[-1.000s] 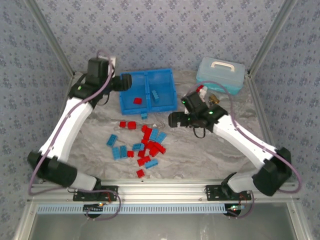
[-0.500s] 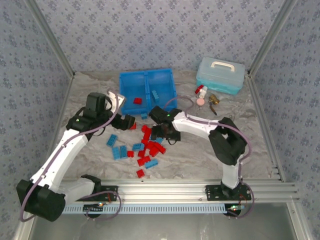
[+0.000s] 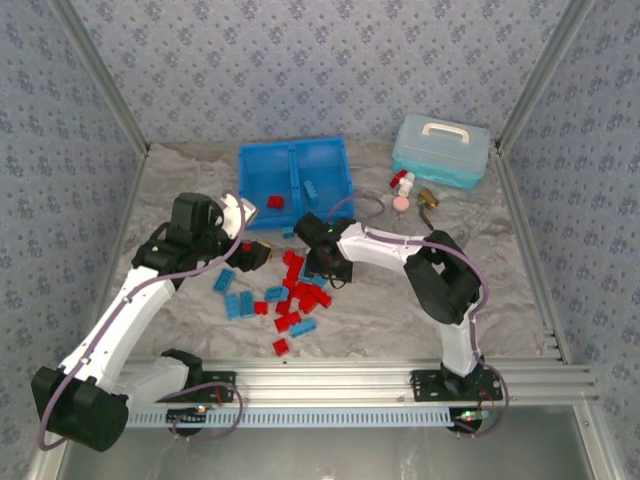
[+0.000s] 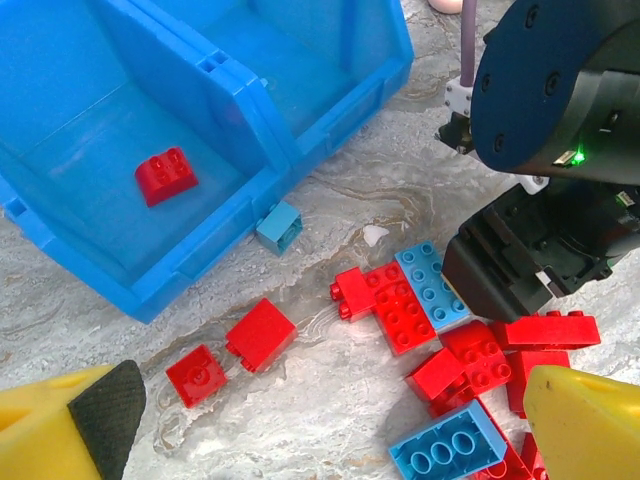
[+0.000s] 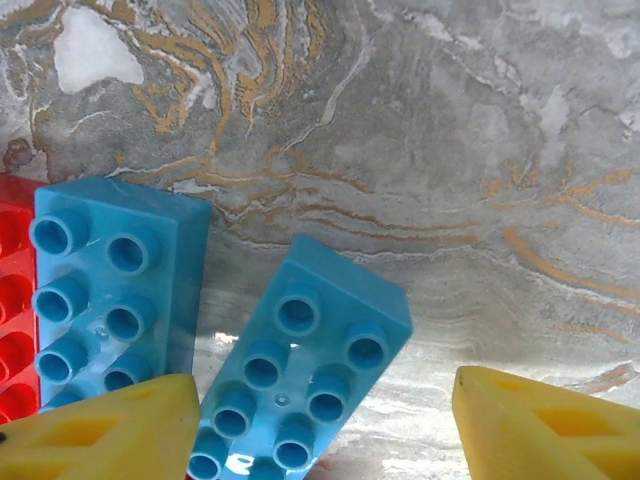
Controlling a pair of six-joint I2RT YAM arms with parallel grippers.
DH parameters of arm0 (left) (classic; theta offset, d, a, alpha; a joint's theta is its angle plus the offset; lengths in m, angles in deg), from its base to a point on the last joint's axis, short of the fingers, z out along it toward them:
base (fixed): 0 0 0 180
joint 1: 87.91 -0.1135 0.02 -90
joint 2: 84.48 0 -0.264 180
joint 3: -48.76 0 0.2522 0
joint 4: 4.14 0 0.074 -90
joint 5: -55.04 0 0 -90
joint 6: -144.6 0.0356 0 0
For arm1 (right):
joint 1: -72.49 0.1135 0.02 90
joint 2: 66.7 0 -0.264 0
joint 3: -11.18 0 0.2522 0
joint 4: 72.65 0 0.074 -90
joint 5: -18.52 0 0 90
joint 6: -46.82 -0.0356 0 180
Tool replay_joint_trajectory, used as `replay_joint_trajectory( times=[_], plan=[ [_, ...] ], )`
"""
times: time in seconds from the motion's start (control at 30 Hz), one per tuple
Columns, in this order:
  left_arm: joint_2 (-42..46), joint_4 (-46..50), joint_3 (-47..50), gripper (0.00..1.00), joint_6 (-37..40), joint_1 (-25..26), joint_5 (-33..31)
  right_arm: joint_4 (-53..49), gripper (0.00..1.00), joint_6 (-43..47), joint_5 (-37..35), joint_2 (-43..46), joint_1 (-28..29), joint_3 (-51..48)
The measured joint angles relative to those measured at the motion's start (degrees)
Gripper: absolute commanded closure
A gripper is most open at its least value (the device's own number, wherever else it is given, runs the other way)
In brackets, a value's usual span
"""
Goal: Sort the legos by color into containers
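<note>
Red and light blue legos (image 3: 297, 295) lie in a loose pile on the marbled table in front of the bright blue tray (image 3: 243, 215). The tray's left container holds a red brick (image 3: 275, 201); its right one holds a light blue brick (image 3: 313, 189). My left gripper (image 3: 258, 252) hangs open at the pile's left edge. Between its fingers lies bare table (image 4: 330, 440), with two red bricks (image 4: 260, 335) just ahead. My right gripper (image 3: 320, 270) is down on the pile, open, with a light blue brick (image 5: 300, 370) between its fingers (image 5: 545, 425). A gap shows on the brick's right side.
A pale blue lidded case (image 3: 441, 150) stands at the back right, with small red-white-pink items (image 3: 403, 188) in front of it. A small light blue brick (image 4: 279, 226) lies against the tray's front wall. The right arm's black wrist (image 4: 560, 100) is close to my left gripper.
The left arm swung from the tray down to the pile's left side and opened fully. The right arm came in from the right onto the pile, and its jaws have narrowed around a light blue brick.
</note>
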Motion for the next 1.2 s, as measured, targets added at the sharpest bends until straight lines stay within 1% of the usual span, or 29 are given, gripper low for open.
replay_joint_trajectory(
  times=[0.07, 0.13, 0.2, 0.27, 0.33, 0.37, 0.47, 0.5, 0.57, 0.63, 0.7, 0.77, 0.87, 1.0, 1.1, 1.2],
  plan=[
    [0.00, -0.46, 0.20, 0.01, 0.35, -0.02, 0.02, 0.17, 0.48, -0.50, -0.28, 0.00, -0.20, -0.07],
    [0.00, -0.81, 0.26, 0.01, 0.44, -0.02, 0.20, 0.61, 0.51, -0.98, -0.42, 0.17, -0.42, -0.52],
    [0.00, -0.92, 0.31, 0.01, 0.70, -0.04, 0.42, 1.20, 0.52, -1.36, -0.46, 0.81, -0.76, -1.44],
    [0.00, -0.94, 0.46, 0.01, 0.81, -0.04, 0.92, 1.73, 0.49, -1.64, -0.46, 1.62, -1.29, -2.62],
    [0.00, -1.18, 0.74, 0.01, 0.81, -0.04, 1.38, 2.03, 0.40, -2.14, -0.35, 2.14, -2.01, -3.58],
    [0.02, -1.31, 0.92, 0.01, 0.81, -0.02, 1.51, 2.03, 0.36, -2.38, -0.48, 2.27, -2.40, -4.02],
    [0.02, -1.36, 1.14, 0.01, 0.83, -0.04, 1.66, 1.66, 0.37, -2.45, -0.59, 1.84, -4.04, -5.95],
    [0.02, -1.38, 1.14, 0.01, 0.83, -0.04, 1.66, 1.81, 0.38, -2.45, -0.13, 1.84, -4.42, -5.95],
    [0.02, -1.49, 1.14, 0.01, 0.83, -0.04, 1.66, 1.70, 0.48, -2.29, -0.42, 2.05, -4.57, -5.86],
    [0.02, -1.75, 1.14, 0.01, 0.83, -0.04, 1.66, 1.05, 0.53, -2.03, -0.81, 2.01, -4.85, -5.92],
    [0.02, -2.10, 1.14, 0.01, 0.83, -0.04, 1.66, 0.42, 0.63, -1.60, -1.11, 2.03, -5.03, -5.92],
    [0.02, -2.29, 1.14, 0.01, 0.83, -0.04, 1.66, 0.04, 0.70, -0.68, -1.60, 2.38, -5.05, -5.92],
    [0.04, -2.40, 1.14, 0.01, 0.83, -0.02, 1.70, -1.57, 0.72, 1.75, -4.33, 3.69, -5.22, -5.60],
    [0.68, -2.84, 1.38, 0.01, 0.83, -0.04, 3.17, -4.61, 0.73, 8.11, -8.63, 8.13, -5.16, -1.11],
    [2.08, -3.96, 2.43, 0.01, 1.03, -0.09, 4.94, -4.09, 0.73, 15.13, -10.86, 11.50, -5.16, 5.92],
    [3.91, -5.18, 3.74, 0.01, 1.20, -0.52, 6.60, -2.82, 0.72, 21.81, -12.90, 11.32, -5.53, 15.85]
  ],
)
